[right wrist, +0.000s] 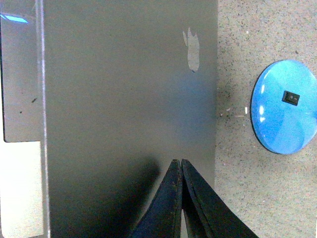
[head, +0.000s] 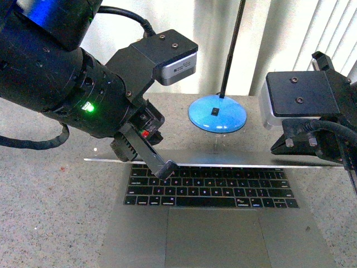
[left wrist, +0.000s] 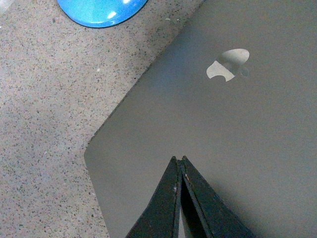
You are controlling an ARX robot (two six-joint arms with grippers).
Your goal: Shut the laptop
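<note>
The silver-grey laptop (head: 215, 240) lies open in front of me, with black keys (head: 212, 187) and a large trackpad. Its lid (head: 234, 164) leans forward over the keyboard and shows almost edge-on in the front view. My left gripper (head: 167, 169) is shut and empty, its tip at the lid's top edge on the left. My right gripper (head: 287, 144) is shut and empty, at the lid's right end. Both wrist views show the lid's outer face (left wrist: 233, 129) (right wrist: 124, 99) with the apple logo (left wrist: 229, 64) (right wrist: 191, 49), and the shut fingertips (left wrist: 179, 161) (right wrist: 177, 162) over it.
A blue round lamp base (head: 217, 115) with a black switch and a thin black stem stands on the speckled stone table (head: 50, 195) just behind the laptop. It also shows in the left wrist view (left wrist: 101, 12) and the right wrist view (right wrist: 285, 106). Window blinds fill the background.
</note>
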